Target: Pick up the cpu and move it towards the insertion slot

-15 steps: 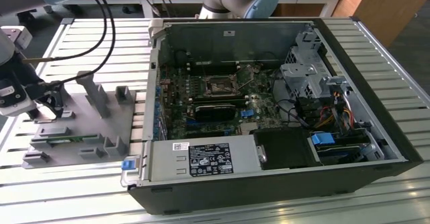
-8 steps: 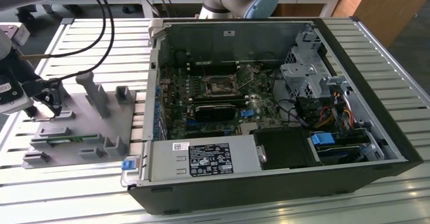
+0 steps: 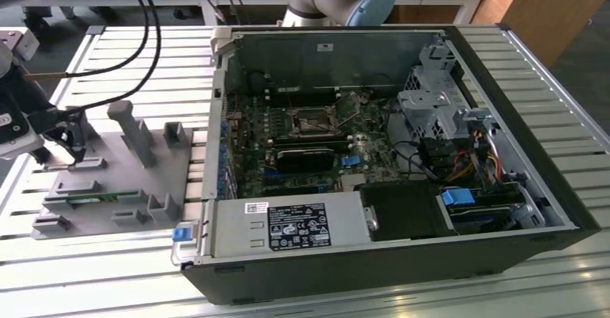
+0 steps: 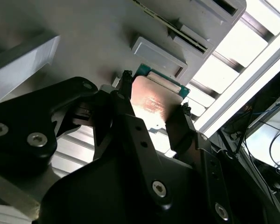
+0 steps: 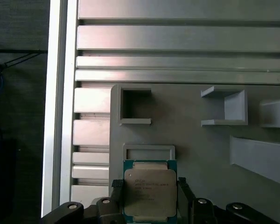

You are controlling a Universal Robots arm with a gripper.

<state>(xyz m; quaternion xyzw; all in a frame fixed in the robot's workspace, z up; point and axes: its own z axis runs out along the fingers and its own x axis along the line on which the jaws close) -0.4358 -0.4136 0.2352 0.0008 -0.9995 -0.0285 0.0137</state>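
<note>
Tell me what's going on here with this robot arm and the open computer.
The arm's gripper is down at the grey parts holder, which sits on the exterior view's left beside the open computer case. Its fingers look closed against the edges of the cpu, right over the holder. The insertion slot is on the motherboard inside the case, well apart from the cpu.

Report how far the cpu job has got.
Done: the gripper is at the grey fixture, shut on the cpu's sides. In hand: the grasp; whether the cpu is lifted off the fixture can't be told. Left: the whole move to the slot, which lies well apart toward the exterior view's right.
</note>
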